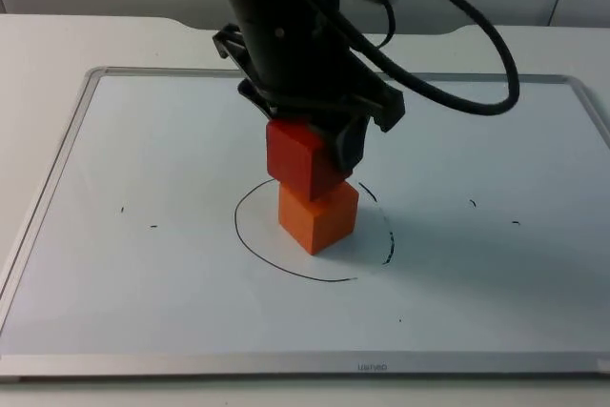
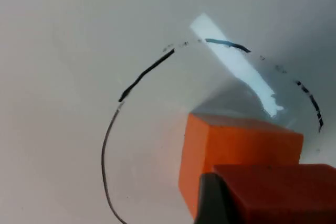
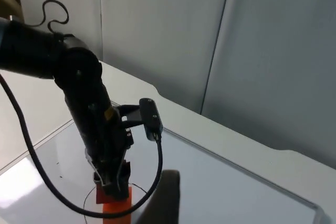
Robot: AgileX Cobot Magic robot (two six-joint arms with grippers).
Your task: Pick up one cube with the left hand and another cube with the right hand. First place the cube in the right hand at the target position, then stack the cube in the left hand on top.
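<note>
While left gripper clamps red cube, corner-forward atop orange cube inside drawn circle, whiteboard has open room all round; right gripper's state: can't tell.

Upper part of red cube hidden behind left gripper; finger contact not visible. Circle mark partly covered by orange cube. Orange cube cut by frame edge in right wrist view.
</note>
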